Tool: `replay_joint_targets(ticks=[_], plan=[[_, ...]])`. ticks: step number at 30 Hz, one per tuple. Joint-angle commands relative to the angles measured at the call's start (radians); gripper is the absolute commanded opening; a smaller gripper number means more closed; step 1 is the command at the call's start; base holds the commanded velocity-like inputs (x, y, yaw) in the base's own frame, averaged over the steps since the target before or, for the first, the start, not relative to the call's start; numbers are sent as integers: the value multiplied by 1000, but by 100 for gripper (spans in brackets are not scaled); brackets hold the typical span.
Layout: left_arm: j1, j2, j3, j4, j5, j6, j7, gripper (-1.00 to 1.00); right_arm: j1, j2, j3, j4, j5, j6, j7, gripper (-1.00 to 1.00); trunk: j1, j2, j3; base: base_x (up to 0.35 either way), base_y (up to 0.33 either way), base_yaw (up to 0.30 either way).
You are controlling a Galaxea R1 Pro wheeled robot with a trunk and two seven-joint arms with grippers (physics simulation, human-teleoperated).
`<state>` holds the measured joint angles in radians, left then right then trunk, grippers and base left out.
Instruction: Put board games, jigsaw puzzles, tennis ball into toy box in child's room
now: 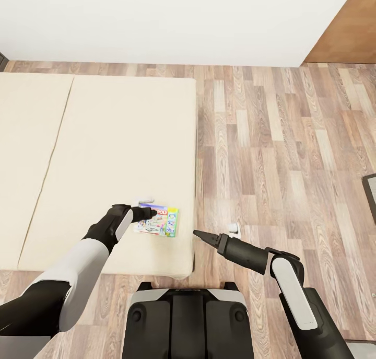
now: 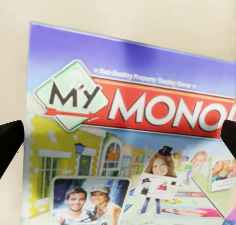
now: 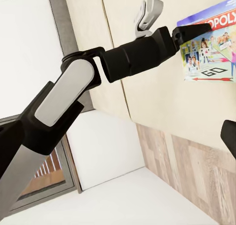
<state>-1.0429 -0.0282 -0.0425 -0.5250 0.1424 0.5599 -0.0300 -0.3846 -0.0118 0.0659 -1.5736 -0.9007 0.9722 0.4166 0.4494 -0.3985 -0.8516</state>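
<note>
A thin, flat, glossy board game (image 1: pixel 157 221) with a purple-blue printed cover lies on the bed (image 1: pixel 115 155), a smooth matte beige mattress, near its edge. The left gripper (image 1: pixel 150 213) hovers right over it, black fingers (image 2: pixel 10 141) spread wide on either side, holding nothing. The right gripper (image 1: pixel 200 235) hangs beside the bed above wood-plank floor (image 1: pixel 292 155); it is open. A plain white wall (image 1: pixel 172 19) stands beyond.
</note>
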Motion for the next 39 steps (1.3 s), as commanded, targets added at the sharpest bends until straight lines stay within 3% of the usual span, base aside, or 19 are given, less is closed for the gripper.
replay_joint_targets(ticks=[1,39], plan=[[0,1,-4,-1,10,-1,3,100,0,0,0,0,6,2,7,100,1,-1,-1,0,-4,0],[1,1,-4,-1,11,-10,2,100,0,-1,0,0,6,0,7,100,1,-1,-1,-19,-62,0]])
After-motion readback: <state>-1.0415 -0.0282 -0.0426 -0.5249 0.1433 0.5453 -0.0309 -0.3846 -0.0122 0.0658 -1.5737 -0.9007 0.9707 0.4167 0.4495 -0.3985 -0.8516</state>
